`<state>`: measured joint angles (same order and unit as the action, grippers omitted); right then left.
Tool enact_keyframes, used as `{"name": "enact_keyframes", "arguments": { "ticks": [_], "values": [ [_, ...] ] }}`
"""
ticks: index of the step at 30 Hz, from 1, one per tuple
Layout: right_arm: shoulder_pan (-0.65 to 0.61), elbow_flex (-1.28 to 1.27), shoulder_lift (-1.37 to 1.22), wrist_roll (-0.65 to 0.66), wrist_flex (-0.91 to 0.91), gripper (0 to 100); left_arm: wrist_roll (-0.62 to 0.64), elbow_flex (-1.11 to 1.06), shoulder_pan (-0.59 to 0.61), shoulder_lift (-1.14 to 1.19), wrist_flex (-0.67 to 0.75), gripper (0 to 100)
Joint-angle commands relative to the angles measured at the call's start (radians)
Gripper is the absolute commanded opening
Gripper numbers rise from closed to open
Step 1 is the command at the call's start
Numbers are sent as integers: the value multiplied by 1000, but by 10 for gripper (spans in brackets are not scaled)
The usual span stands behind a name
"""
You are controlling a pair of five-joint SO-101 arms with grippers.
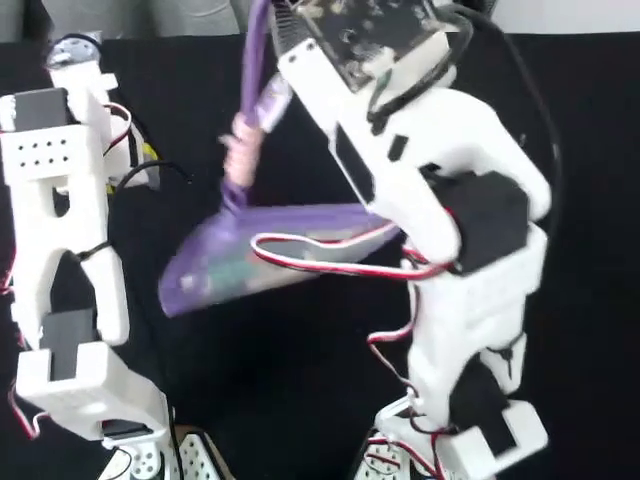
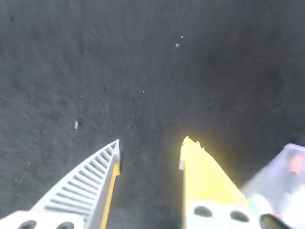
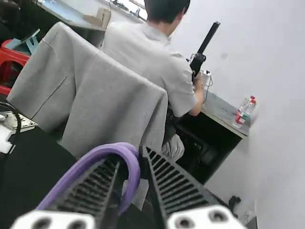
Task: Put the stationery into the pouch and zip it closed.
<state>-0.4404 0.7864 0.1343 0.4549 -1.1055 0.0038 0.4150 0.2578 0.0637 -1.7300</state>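
**Q:** Where is the pouch, and what holds it?

**A:** In the high view the purple pouch point(image 1: 270, 255) hangs tilted near centre. Its strap point(image 1: 253, 90) runs up toward 12 o'clock into the right gripper point(image 3: 138, 155). The jaws there are nearly closed and pinch the strap's loop. Whether the pouch's low corner, toward 8 o'clock, touches the table point(image 1: 300, 400) cannot be told.

**Q:** And the other end effector?

**A:** The left gripper point(image 2: 150, 143), on the arm at 9 o'clock, points down at bare black cloth. Its jaws are moderately parted with nothing between them.

**Q:** How will the pouch handle?

**A:** Probably soft, light and slick. It is a translucent film that sags and is likely to swing from the strap. The zipper's state is not discernible. A steadying hold is best taken on a stiff seam or corner beside the zip line, not on the yielding body.
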Motion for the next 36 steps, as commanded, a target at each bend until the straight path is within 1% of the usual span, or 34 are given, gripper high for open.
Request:
{"name": "enact_keyframes", "arguments": {
  "ticks": [1,6,8,12,14,21,25,28,30,36],
  "values": [
    [17,7,-68,-8,72,15,0,50,8,-80,-8,210],
    [61,12,-154,-8,107,12,2,50,8,-97,-8,210],
    [101,12,-162,-9,112,12,3,50,8,-97,-8,210],
    [169,12,-150,-80,89,12,3,24,-2,-92,0,210],
    [180,10,-130,-92,61,12,14,-4,-38,-92,2,210],
    [180,5,-111,-97,26,12,160,-71,-203,-100,-5,211],
    [181,1,-114,-98,6,12,213,-104,-272,-101,-6,211],
    [183,1,-114,-98,-2,12,216,-101,-272,-107,-8,211],
    [186,-4,-116,-98,-2,12,216,-87,-243,-141,-8,211],
    [201,-22,-140,-98,43,12,216,-67,-170,-354,-2,211]
  ]
}}
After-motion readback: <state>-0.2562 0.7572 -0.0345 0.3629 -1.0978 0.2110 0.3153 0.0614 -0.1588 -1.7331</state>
